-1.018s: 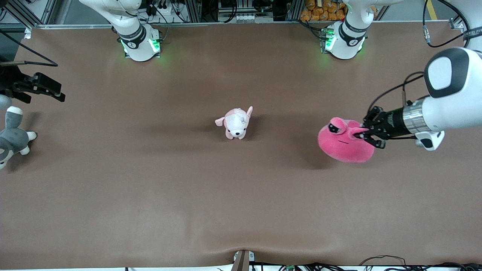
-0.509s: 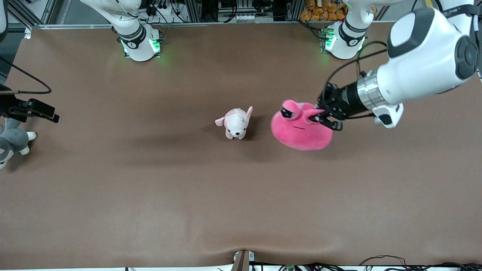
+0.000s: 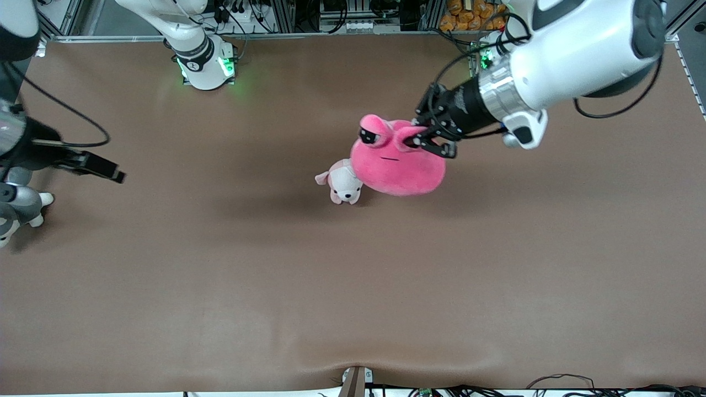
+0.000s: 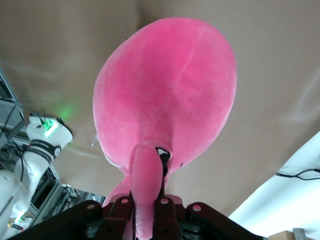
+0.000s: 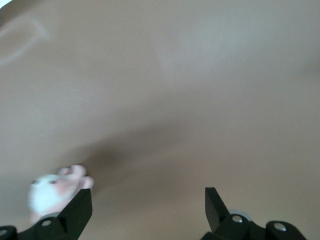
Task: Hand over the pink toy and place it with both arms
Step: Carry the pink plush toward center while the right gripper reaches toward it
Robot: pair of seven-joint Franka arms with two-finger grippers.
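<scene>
Left claw: clenched on the pink toy, pinching one of its bulging eye stalks between the fingers; the left wrist view confirms the plush stalk drawn into the jaws, with the toy's round body hanging away from the claw. The toy is held clear of the table, over its middle, and it overlaps the small pale puppy plush lying there, as seen from the front camera.

Right claw: released, fingers spread, holding nothing. It is positioned over the right arm's end of the table, just above the grey plush at that edge. The right wrist view shows both fingertips apart, with bare table and the puppy plush ahead of them.

Governing relation: the two claws are well apart, with the toy's body projecting from the left claw toward the right arm's end of the table. The free bulk of the toy therefore faces the receiving claw, while the gripped stalk points away from it. Judgement: the handover has not yet begun. The gap between the right claw and the toy must close first, and the open claw should meet the toy's body rather than the stalk.
</scene>
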